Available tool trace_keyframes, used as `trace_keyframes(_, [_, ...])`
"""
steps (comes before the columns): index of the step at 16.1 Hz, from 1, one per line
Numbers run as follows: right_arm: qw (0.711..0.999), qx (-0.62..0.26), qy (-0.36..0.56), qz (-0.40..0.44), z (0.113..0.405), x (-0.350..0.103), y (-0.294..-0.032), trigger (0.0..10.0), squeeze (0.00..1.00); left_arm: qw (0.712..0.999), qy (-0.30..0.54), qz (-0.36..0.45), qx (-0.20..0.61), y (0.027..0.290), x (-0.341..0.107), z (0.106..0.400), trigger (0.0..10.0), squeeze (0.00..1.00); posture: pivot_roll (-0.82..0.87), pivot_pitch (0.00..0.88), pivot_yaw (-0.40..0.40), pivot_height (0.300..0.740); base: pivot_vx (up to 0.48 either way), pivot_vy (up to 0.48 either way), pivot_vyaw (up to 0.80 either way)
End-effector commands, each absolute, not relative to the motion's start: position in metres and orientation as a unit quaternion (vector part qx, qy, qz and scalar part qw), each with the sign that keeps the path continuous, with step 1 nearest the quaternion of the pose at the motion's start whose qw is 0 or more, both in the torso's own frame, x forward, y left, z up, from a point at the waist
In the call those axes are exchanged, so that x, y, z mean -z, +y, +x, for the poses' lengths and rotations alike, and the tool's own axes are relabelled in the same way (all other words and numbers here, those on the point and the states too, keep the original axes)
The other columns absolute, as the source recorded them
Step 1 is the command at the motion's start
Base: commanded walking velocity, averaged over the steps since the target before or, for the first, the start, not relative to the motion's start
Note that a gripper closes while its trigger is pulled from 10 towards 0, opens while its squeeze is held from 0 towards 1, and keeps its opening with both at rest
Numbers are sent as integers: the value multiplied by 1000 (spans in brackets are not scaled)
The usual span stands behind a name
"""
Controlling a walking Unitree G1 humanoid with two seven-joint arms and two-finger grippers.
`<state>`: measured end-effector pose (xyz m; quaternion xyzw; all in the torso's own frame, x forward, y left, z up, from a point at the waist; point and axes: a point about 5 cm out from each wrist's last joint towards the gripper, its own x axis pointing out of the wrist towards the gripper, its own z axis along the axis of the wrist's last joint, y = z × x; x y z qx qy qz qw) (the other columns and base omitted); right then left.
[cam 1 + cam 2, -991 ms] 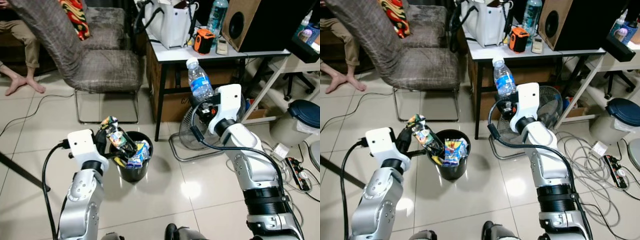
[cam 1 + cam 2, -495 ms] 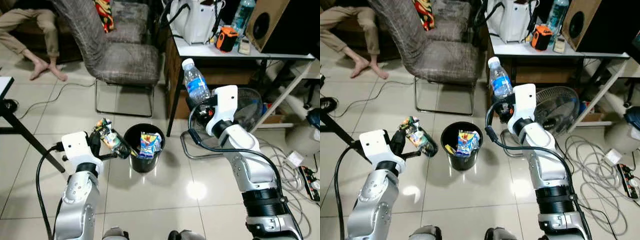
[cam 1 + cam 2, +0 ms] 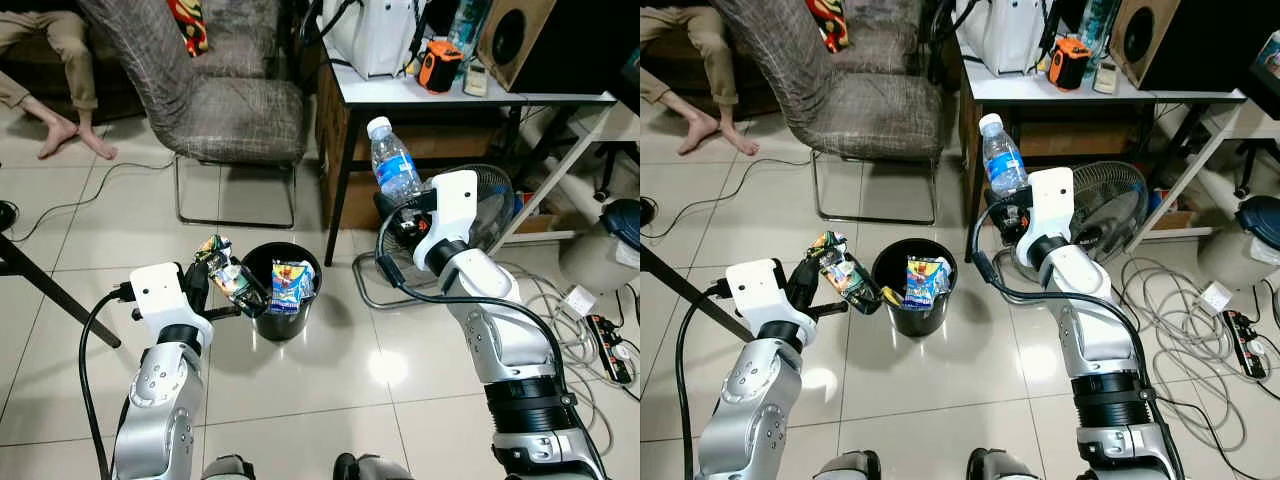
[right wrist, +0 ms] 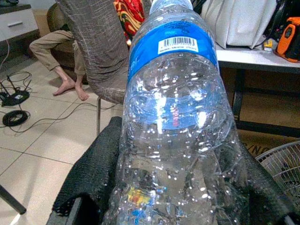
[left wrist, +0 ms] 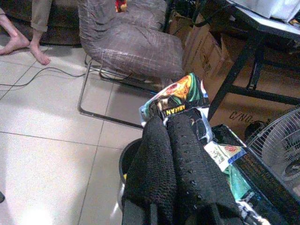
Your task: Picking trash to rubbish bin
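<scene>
In the head views, the left gripper [image 3: 222, 283] is clenched on a bundle of snack wrappers [image 3: 228, 275], which sticks out past the fingertips and hangs just beside the near rim of a black bin [image 3: 281, 322] on the tiled floor [image 3: 300, 400]. The bin already holds a colourful packet [image 3: 288, 286]. The right gripper [image 3: 405, 208] is raised well clear of the bin, grasping the lower part of a clear plastic bottle [image 3: 393, 167] with a blue label and white cap, which stands nearly upright above the jaws. Behind that gripper stands a floor fan [image 3: 490, 215], and beyond it a table [image 3: 450, 93] with a white bag [image 3: 375, 35]. A grey chair [image 3: 220, 100] stands beyond the bin, and a person's bare feet [image 3: 70, 140] rest on the floor further off. Cables [image 3: 1185, 330] lie beside the right arm.

In the left wrist view, the two black fingers [image 5: 180, 154] press together over the wrappers [image 5: 180, 101], whose printed top fans out just ahead of the tips. The bin [image 5: 129, 159] lies just below and beyond the jaws, the chair [image 5: 131, 47] farther ahead.

In the right wrist view, the bottle [image 4: 173, 108] rises between the black fingers [image 4: 96, 173], gripped on both sides, its barcode label facing the camera. The chair [image 4: 93, 51] and the person's leg [image 4: 58, 56] lie ahead of the jaws.
</scene>
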<state>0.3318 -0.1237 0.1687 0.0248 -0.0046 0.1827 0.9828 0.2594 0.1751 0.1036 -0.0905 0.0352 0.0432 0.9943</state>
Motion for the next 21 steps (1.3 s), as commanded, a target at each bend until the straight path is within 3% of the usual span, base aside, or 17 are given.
trace_keyframes(1, [984, -176, -13, 25, 332, -172, -127, 10000, 0, 995, 29, -91, -32, 172, -107, 260, 10000, 0, -62, 131, -50, 740, 296, 0, 0])
trace_keyframes(15, [984, -178, -4, 26, 331, -166, -125, 10000, 0, 995, 33, -87, -25, 171, -104, 258, 10000, 0, -62, 132, -49, 740, 324, 0, 0])
trace_keyframes(21, [972, -174, 157, 26, 322, -71, -113, 10000, 0, 988, 129, -71, -46, 180, -45, 242, 10000, 0, -54, 133, -48, 740, 210, 0, 0])
